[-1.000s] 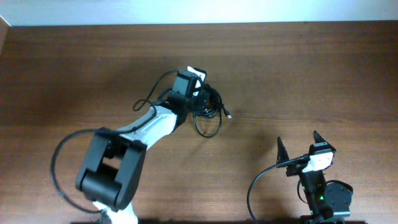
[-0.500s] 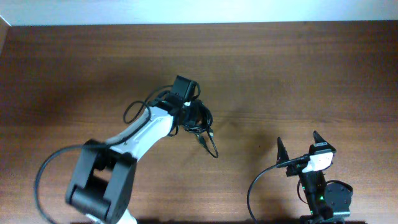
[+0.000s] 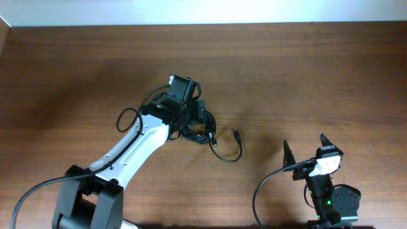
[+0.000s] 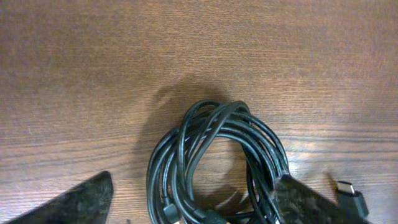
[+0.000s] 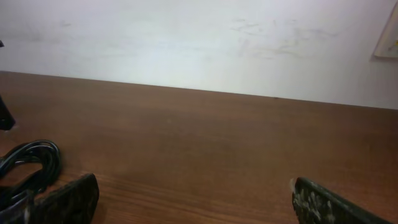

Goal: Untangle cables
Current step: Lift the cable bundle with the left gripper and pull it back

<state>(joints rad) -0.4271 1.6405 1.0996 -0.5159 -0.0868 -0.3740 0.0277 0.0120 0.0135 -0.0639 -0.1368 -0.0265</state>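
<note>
Close to the near edge of the tabletop (image 3: pixel 343 70), toward its right corner, the right pincer (image 3: pixel 304 141) stands with its fingers spread wide over bare wood. Open brown surface runs from it to the right edge and on toward the far edge.

Further in, about mid-depth and a little left of centre, the cables (image 3: pixel 198 127) lie bundled in a coil of black loops, flat on the wood. The left pincer (image 4: pixel 186 205) hangs over them with its fingers spread, one on either side of the coil. One finger overlaps the coil's rim in the wrist view; whether it touches there I cannot tell. A single strand (image 3: pixel 230 159) leaves the coil toward the near right in a loose curve and ends in a small plug (image 3: pixel 236 135), well apart from the right pincer.

Broad stretches of wood-grain surface separate the coil from the left, right and far edges. Past the far edge rises a plain white wall (image 5: pixel 199 43).
</note>
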